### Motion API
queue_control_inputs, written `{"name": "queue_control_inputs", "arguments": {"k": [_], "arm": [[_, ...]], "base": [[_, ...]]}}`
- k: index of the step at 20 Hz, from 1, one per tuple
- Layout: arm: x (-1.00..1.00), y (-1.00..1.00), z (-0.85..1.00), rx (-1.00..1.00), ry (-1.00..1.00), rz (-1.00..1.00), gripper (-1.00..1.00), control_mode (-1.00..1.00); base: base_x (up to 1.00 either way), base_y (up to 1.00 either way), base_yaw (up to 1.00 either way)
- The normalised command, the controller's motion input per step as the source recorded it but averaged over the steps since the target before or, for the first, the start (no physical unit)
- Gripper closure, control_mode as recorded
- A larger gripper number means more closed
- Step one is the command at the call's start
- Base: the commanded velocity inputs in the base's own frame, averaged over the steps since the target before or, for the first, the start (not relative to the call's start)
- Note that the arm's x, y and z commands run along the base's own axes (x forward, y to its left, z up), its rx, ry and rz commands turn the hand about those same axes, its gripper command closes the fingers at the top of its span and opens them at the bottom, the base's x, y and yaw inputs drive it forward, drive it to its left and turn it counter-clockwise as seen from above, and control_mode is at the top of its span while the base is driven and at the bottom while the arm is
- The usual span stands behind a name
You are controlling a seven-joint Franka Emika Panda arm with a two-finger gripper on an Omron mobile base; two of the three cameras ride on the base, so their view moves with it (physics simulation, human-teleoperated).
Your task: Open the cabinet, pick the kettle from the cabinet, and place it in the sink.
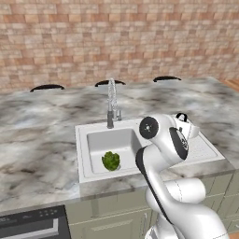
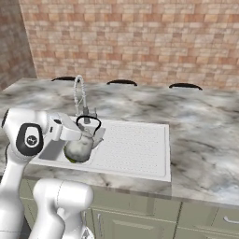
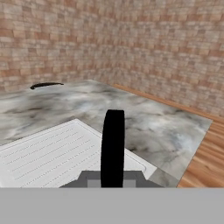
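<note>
Brick in pale red and tan covers the wall (image 1: 116,37) behind the work area, and a wooden floor (image 3: 205,162) is seen past the counter's end in the hand view. Grey-veined marble forms the long counter (image 1: 37,140), beyond whose far edge three dark curved chair backs (image 1: 46,87) are seen. Pale grey-green base cabinets (image 2: 140,217) run below it, and a dark appliance front (image 1: 30,224) is set at the lower left of the left base view.

A white sink (image 1: 91,161) with a ribbed draining board (image 2: 135,144) is let into the marble, with a tall chrome tap (image 1: 111,105) at its back edge. A green leafy vegetable (image 1: 111,160) is shown lying in the basin by the left base view.

The kettle (image 2: 79,147), silver-grey with a thin black handle, is seen best from the right base view, held in the air to the right of the basin, on the draining board's side. In the left base view it is largely hidden by the arm, with the top of its black handle seen. The gripper (image 2: 83,134) is clamped shut on the kettle, and in the hand view the black handle rises between the finger tips (image 3: 92,178).
</note>
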Motion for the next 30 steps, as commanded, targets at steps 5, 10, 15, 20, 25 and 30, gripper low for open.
{"name": "queue_control_inputs", "arguments": {"k": [5,10,15,20,25,30], "arm": [[0.0,0.0,0.0,0.0,0.0,0.0,1.0,1.0],[0.0,0.0,0.0,0.0,0.0,0.0,1.0,1.0],[0.0,0.0,0.0,0.0,0.0,0.0,1.0,1.0],[0.0,0.0,0.0,0.0,0.0,0.0,1.0,-1.0],[0.0,0.0,0.0,0.0,0.0,0.0,1.0,-1.0],[0.0,0.0,0.0,0.0,0.0,0.0,1.0,-1.0]], "base": [[0.0,0.0,0.0],[0.0,0.0,0.0],[0.0,0.0,0.0],[0.0,0.0,0.0],[0.0,0.0,0.0],[0.0,0.0,0.0]]}}
